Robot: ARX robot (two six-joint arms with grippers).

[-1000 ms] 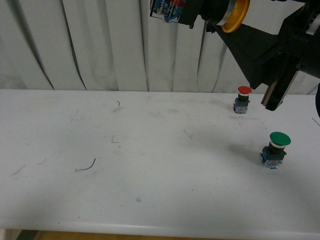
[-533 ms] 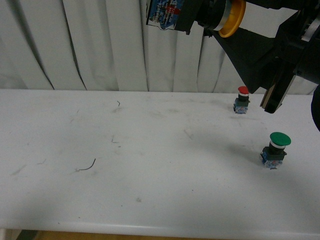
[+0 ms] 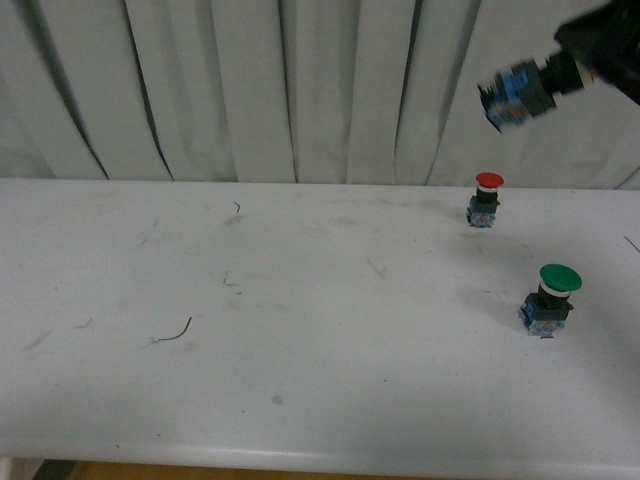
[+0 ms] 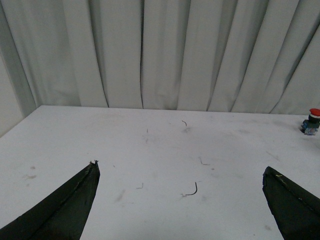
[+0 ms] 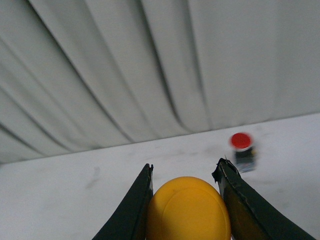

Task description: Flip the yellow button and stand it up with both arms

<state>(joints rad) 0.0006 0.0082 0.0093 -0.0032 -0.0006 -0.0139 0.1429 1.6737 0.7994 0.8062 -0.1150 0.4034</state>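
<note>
Yellow button (image 3: pixel 515 92) pinched in the right gripper (image 5: pixel 185 167), high above the table (image 3: pixel 300 300)
Front view: the button hangs blurred in the air at the upper right, its blue-grey block pointing left, with the red button (image 3: pixel 486 198) and the green button (image 3: pixel 550 298) standing on the table below. Left wrist view: the left gripper (image 4: pixel 180 166) is spread wide over the table, holding nothing. Right wrist view: both fingers (image 5: pixel 135 210) press the orange-yellow cap from either side
</note>
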